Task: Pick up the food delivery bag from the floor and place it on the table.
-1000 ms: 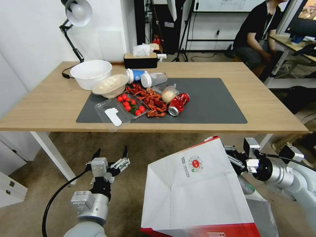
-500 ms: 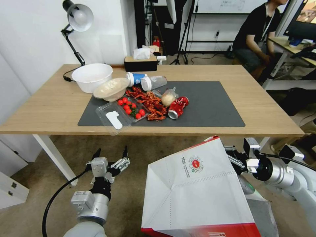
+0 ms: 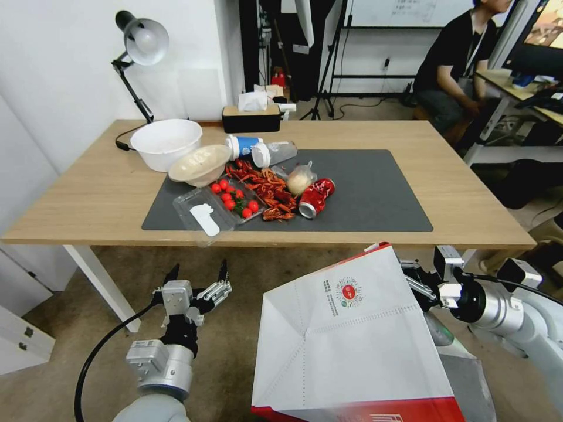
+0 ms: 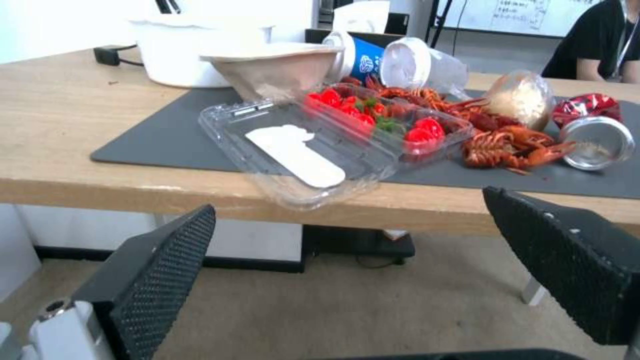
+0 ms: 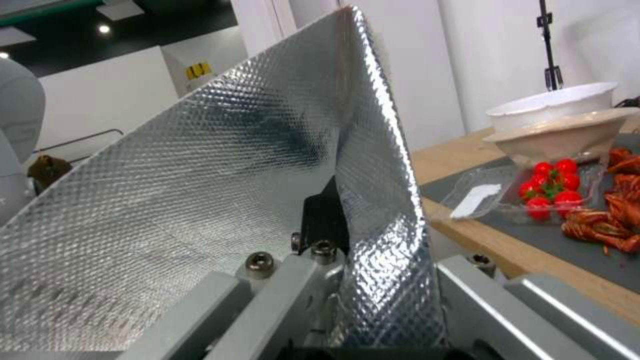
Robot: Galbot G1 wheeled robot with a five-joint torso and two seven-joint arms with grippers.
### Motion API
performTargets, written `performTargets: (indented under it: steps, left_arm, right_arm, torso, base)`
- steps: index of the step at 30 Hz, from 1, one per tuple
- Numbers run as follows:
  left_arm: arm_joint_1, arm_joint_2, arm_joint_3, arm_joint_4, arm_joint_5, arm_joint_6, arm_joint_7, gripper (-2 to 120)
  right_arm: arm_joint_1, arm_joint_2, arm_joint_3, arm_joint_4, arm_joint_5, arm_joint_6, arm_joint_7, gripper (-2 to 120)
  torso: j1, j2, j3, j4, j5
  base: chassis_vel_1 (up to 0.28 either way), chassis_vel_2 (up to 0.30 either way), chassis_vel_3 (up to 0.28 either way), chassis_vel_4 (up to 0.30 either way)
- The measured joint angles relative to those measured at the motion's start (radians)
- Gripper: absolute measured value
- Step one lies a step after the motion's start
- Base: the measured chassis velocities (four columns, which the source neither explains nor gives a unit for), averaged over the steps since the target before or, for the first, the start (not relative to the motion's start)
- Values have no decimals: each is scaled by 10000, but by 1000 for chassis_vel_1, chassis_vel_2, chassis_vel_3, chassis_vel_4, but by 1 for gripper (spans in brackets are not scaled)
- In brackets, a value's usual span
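Bag aloft, short of the surface (image 3: 469, 205).
Right claw (image 3: 417, 285) clamped on food delivery bag (image 3: 352, 346) rim; left claw (image 3: 196, 275) spread open, empty, beside it.

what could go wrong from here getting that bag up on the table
1. The right gripper pinches only one top edge of the food delivery bag, which hangs tilted; the foil-lined rim might slip.
2. The bag sits below the table edge and could catch on it when raised.
3. The clear clamshell box overhangs the front edge beside the crayfish; a bump could knock it off.
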Motion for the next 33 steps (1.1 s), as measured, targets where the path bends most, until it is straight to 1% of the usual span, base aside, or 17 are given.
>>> performTargets:
  steps: [1,2,5,6,8,9,13,15,17,19,21,33]
  left_arm:
    - [2,4,-4,0,0,0,-1,100]
    - [2,4,-4,0,0,0,-1,100]
    - [1,8,-14,0,0,0,-3,100]
    - [1,8,-14,0,0,0,-3,100]
    - [2,7,-14,0,2,0,-4,100]
    - [2,7,-14,0,2,0,-4,100]
    - [12,5,-13,-15,5,0,-4,100]
    - [15,6,-12,-17,6,0,-3,100]
    - [23,-10,-43,-4,96,-78,-35,100]
    - [35,-8,-63,-4,99,-69,10,100]
    - [63,11,-63,1,52,-310,199,100]
    - [87,8,-42,84,64,-418,264,100]
  right_arm:
    - [5,-2,1,0,0,1,-1,0]
    - [5,-2,1,0,0,1,-1,0]
    - [20,-1,1,-2,0,14,0,0]
    - [20,-1,1,-2,0,14,0,0]
    - [23,0,1,-3,0,18,6,0]
    - [23,0,1,-3,0,18,6,0]
    - [-25,-13,4,-3,-1,30,8,0]
    - [-31,-12,6,0,-1,31,8,0]
    - [-36,-1,7,5,-8,35,9,0]
    - [-35,1,7,5,-10,35,10,0]
    - [-32,-2,2,5,-12,37,11,0]
    - [-70,-24,16,5,-25,53,41,0]
  torso:
    - [41,97,56,0,0]
    - [41,97,56,0,0]
    - [156,357,202,0,0]
    - [156,357,202,0,0]
    - [240,561,320,0,0]
    - [240,561,320,0,0]
    - [400,929,527,0,0]
    - [426,988,560,0,0]
    - [538,1234,695,0,0]
    - [561,1284,724,0,0]
    - [587,1352,762,0,0]
    - [579,1324,748,0,0]
  base:
    - [0,0,0,0]
    - [0,0,0,0]
    - [0,0,0,0]
    - [0,0,0,0]
    - [0,0,0,0]
    - [0,0,0,0]
    - [0,0,0,0]
    - [0,0,0,0]
    - [0,0,0,0]
    - [0,0,0,0]
    - [0,0,0,0]
    - [0,0,0,0]
